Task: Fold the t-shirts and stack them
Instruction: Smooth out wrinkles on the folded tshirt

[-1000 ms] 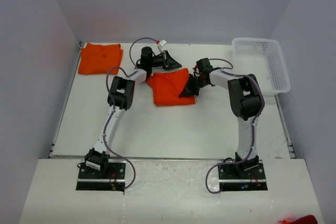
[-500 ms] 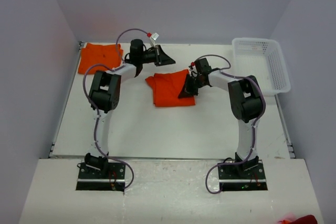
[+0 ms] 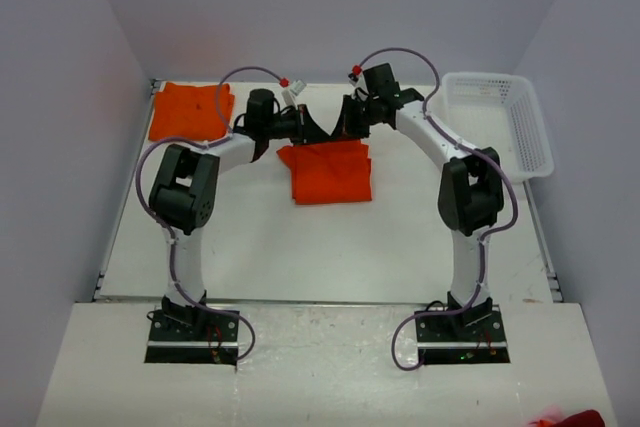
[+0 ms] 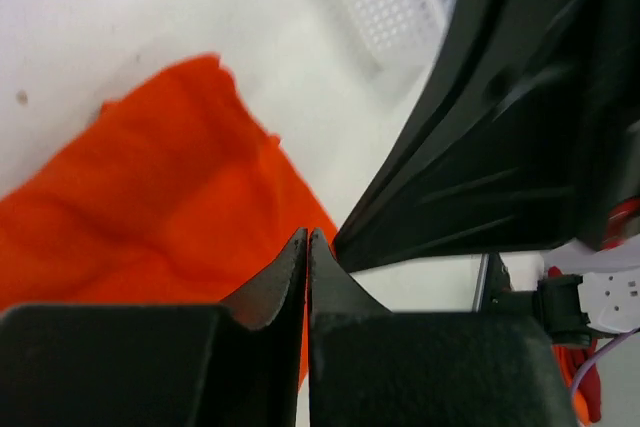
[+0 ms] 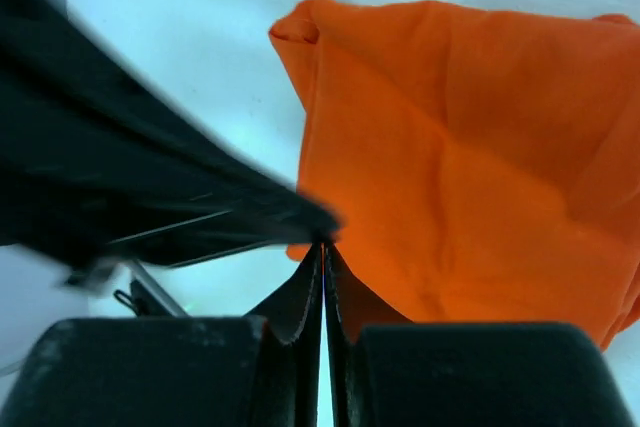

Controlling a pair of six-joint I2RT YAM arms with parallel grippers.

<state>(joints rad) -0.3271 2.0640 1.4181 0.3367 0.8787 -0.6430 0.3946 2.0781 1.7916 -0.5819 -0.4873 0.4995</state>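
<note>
Up at the far middle of the bench (image 3: 260,237) the two pincers hang almost nose to nose, just over the far edge of a folded orange t-shirt (image 3: 330,173). The left pincer (image 4: 307,247) has its fingers pressed together with nothing between them. The right pincer (image 5: 322,255) looks the same (tips meeting, no cloth pinched). The shirt lies flat in a rough rectangle at the middle of the bench; whether either tip brushes it I cannot tell. A second folded t-shirt (image 3: 190,111) sits in the far left corner, well apart from the first. The white lattice basket (image 3: 500,122) stands at the far right edge of the bench.
</note>
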